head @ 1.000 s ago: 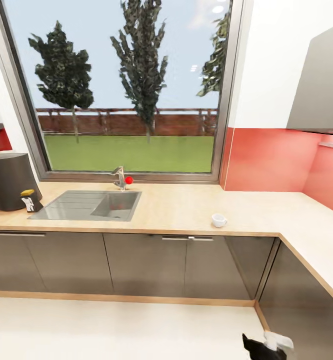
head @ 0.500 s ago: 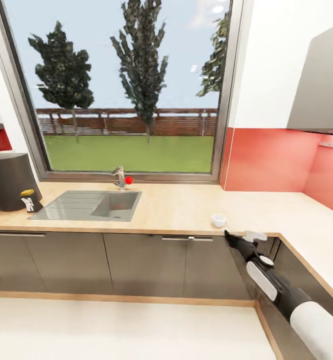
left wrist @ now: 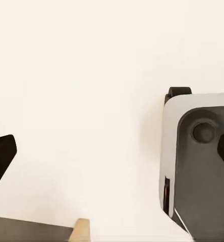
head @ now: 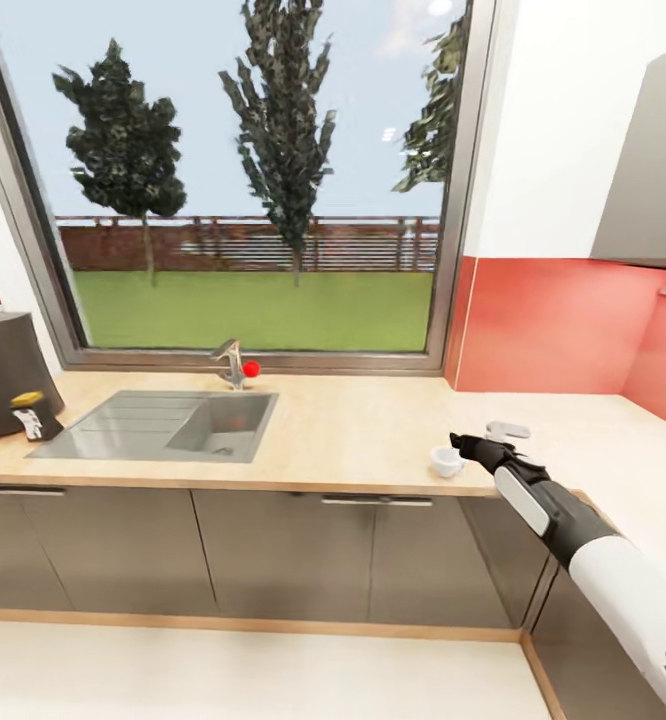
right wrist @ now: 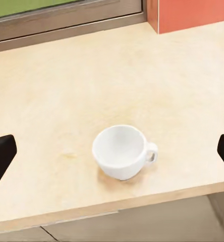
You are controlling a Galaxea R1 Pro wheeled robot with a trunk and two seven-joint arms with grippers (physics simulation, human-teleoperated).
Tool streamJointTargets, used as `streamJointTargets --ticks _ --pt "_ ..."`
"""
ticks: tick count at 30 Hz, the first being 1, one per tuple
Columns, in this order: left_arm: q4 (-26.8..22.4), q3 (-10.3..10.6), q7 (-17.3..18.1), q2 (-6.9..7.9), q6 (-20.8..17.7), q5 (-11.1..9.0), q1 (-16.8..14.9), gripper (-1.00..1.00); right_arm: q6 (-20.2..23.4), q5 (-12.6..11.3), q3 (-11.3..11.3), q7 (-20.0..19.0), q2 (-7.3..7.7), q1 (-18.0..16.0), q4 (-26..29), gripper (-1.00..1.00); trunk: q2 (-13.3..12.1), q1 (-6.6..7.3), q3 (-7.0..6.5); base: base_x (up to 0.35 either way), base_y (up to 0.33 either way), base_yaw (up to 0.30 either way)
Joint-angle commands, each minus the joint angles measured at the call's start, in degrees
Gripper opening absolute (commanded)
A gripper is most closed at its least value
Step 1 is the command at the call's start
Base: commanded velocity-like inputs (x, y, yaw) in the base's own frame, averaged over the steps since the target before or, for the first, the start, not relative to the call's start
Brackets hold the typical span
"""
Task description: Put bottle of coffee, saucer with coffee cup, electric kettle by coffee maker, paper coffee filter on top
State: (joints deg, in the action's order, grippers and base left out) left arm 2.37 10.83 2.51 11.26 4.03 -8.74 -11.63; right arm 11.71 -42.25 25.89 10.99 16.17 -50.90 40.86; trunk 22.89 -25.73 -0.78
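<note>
Right gripper [head: 460,441], fingers spread wide, hovers short of the coffee cup [head: 445,461], pointing toward it; cup sits upright near the countertop's [head: 353,430] front edge, handle toward the corner.

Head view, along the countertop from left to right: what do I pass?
Coffee maker → bottle of coffee → sink → faucet → coffee cup → right gripper.

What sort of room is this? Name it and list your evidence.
A home kitchen, rendered in simulation: a wood-look countertop with a steel sink and tap under a garden window, plus a coffee maker.
</note>
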Motion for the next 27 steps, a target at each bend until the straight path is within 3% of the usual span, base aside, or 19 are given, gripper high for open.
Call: streamJointTargets --ticks 1,7,15,27 --pt "0.22 0.51 0.28 -0.03 -0.81 -0.53 -0.08 1.0 0.15 -0.45 0.38 0.49 0.21 -0.05 -0.64 1.0 0.04 -0.06 0.02 0.335 -0.081 0.0" --pt "0.26 0.59 -0.11 0.11 -3.31 -0.39 -0.07 1.0 0.19 -0.31 0.51 0.44 1.04 0.01 -2.56 1.0 0.04 -0.06 0.02 0.334 -0.089 0.0" --pt "0.23 0.67 -4.67 -0.29 -5.33 -0.47 -0.06 1.0 0.21 -0.29 0.54 0.43 1.14 0.01 -4.06 1.0 0.04 -0.06 0.02 0.304 -0.17 0.0" --pt "0.18 0.62 -5.07 -0.36 -6.93 -0.49 -0.06 1.0 0.33 -0.04 0.64 0.48 1.06 0.01 -5.05 1.0 0.04 -0.06 0.02 0.278 -0.216 0.0"
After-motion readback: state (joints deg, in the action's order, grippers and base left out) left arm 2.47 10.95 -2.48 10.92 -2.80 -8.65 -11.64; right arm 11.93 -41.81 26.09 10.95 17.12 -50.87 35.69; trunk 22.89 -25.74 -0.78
